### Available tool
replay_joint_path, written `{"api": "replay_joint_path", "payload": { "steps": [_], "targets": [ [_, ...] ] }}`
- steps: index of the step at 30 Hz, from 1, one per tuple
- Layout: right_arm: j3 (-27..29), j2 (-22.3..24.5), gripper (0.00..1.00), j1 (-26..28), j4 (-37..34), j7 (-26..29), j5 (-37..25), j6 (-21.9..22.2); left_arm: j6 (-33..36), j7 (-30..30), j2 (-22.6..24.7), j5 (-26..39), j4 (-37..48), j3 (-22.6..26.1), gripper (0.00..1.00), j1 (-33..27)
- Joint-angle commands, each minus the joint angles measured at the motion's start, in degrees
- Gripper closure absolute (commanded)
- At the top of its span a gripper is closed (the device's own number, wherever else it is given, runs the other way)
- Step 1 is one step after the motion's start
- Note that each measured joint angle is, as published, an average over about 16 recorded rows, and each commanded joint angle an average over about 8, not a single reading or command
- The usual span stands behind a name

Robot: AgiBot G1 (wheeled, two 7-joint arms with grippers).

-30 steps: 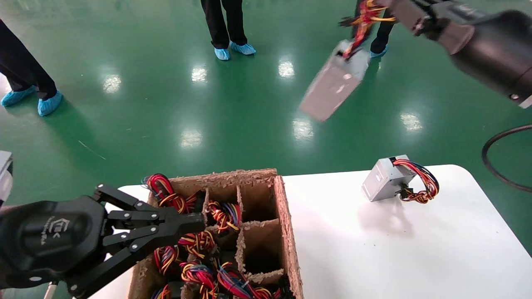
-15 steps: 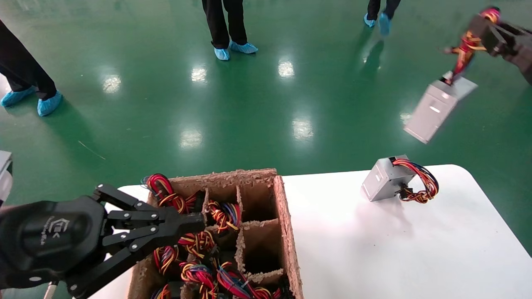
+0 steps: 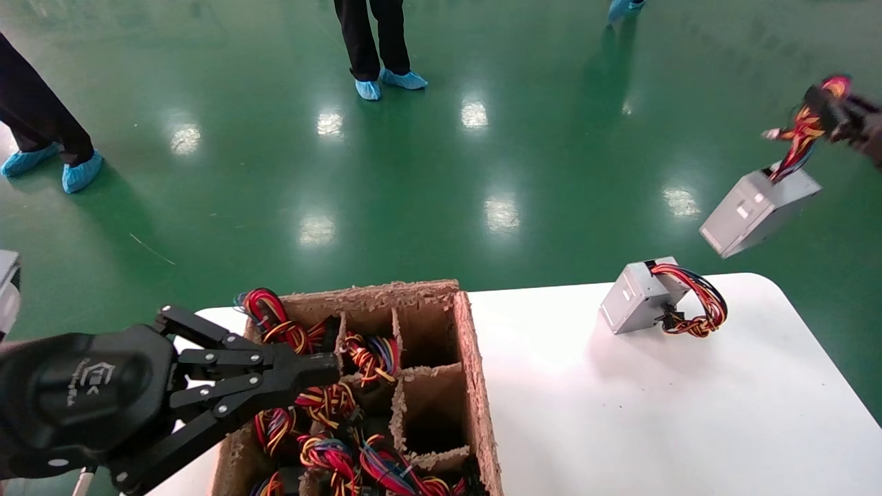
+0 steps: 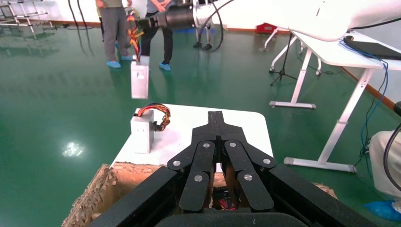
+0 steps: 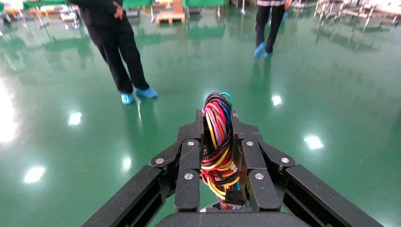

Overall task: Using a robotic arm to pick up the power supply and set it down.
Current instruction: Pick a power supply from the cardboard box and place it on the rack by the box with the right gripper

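Dangling from wire bundle (image 5: 217, 142) pinched in closed right hand (image 3: 837, 114), power supply (image 3: 758, 212) hangs tilted, long axis diagonal

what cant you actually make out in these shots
- Right gripper: head view cuts it off at the frame edge but still shows its fingers clamped on the red, yellow and black wire bundle.
- Hanging small grey sheet-metal power supply box: in the right wrist view, hidden below the wires.
- Brown cardboard divider crate: near end cut off by the head view's edge; the left gripper covers some cells.
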Motion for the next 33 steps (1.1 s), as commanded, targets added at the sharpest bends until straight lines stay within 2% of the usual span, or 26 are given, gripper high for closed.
{"api": "replay_joint_path", "payload": {
  "steps": [1, 19, 33],
  "targets": [
    [-0.58, -0.27, 1.0, 0.02, -0.78, 0.21, -0.54, -0.06, 0.0, 0.0, 0.0, 0.0, 0.0, 0.0, 1.0, 0.0],
    [-2.78, 1.65, 1.0, -4.43, -0.08, 2.69, -1.63, -1.93, 0.0, 0.0, 0.0, 0.0, 0.0, 0.0, 1.0, 0.0],
    [-4.47, 2.6, 1.0, -5.92, 0.95, 4.73, -2.42, -4.23, 0.0, 0.0, 0.0, 0.0, 0.0, 0.01, 1.0, 0.0]
  ]
}}
